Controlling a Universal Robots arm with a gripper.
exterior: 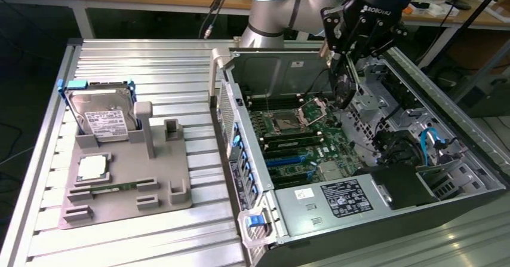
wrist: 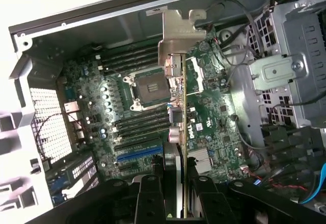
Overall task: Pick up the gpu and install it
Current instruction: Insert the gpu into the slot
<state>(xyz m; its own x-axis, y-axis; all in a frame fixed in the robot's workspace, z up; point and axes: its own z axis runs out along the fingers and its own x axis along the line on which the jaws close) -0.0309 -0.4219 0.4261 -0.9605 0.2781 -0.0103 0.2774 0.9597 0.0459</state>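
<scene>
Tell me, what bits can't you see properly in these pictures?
- gpu: wrist view, seen edge-on, so its flat faces are hidden.
- motherboard: wrist view, the strip under the card is covered.
- hard drive label: exterior view, print too small to read.
- computer case: exterior view, near end cut off by the bottom edge.

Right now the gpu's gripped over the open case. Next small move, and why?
Probably a short shift, staying high, toward the blue slot. The pincer is shut on the gpu, which hangs above the motherboard beside the CPU socket, so it isn't over the expansion slots yet; lowering here would likely miss them.
</scene>
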